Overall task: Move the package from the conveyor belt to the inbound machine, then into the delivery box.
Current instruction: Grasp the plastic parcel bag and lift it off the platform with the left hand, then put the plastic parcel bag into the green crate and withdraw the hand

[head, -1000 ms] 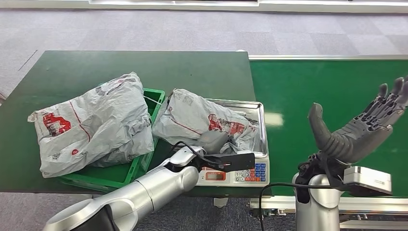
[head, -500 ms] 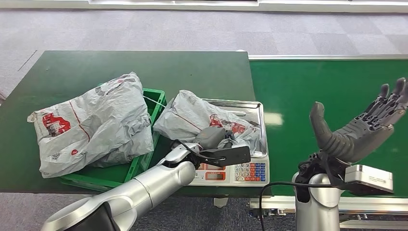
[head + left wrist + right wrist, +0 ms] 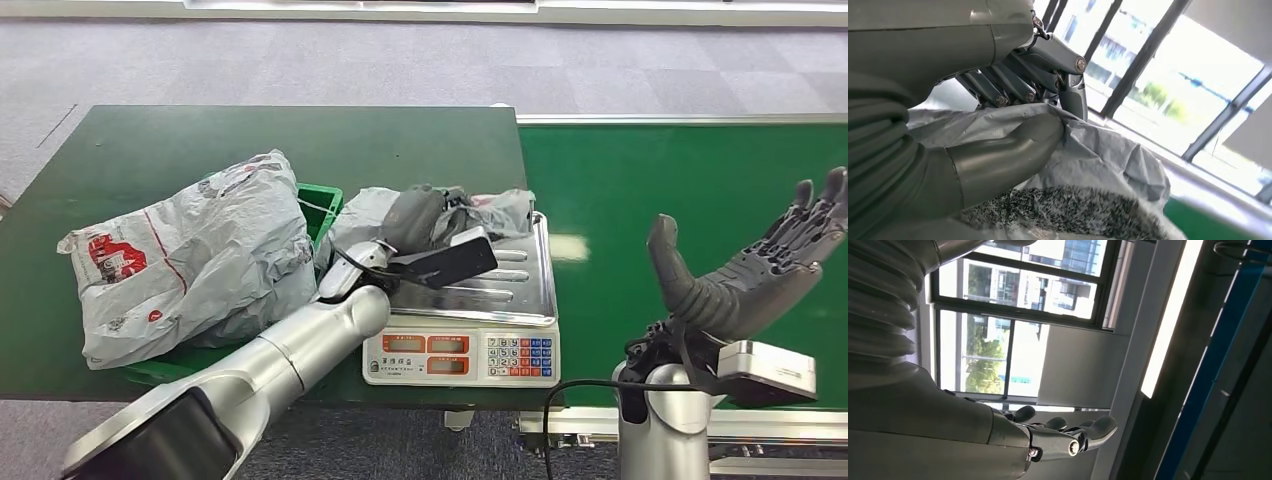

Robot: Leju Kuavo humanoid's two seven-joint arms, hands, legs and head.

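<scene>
Here the main risk is the grip: the left hand (image 3: 425, 215) pinches only loose grey film of the package (image 3: 490, 210), thumb pressed into a fold in the left wrist view, so the thin plastic could slide out or tear. The package is held bunched at the far edge of the scale (image 3: 470, 320), the inbound machine, most of whose steel tray lies bare. It could also snag on the tray rim on the way to the green delivery box (image 3: 235, 365) just beside the scale. That box already holds another grey package (image 3: 190, 260), which overflows its rim, so a second one may slip off onto the surface (image 3: 400, 140). The right hand (image 3: 745, 275) is spread wide, holding nothing, above the conveyor belt (image 3: 640, 180).
</scene>
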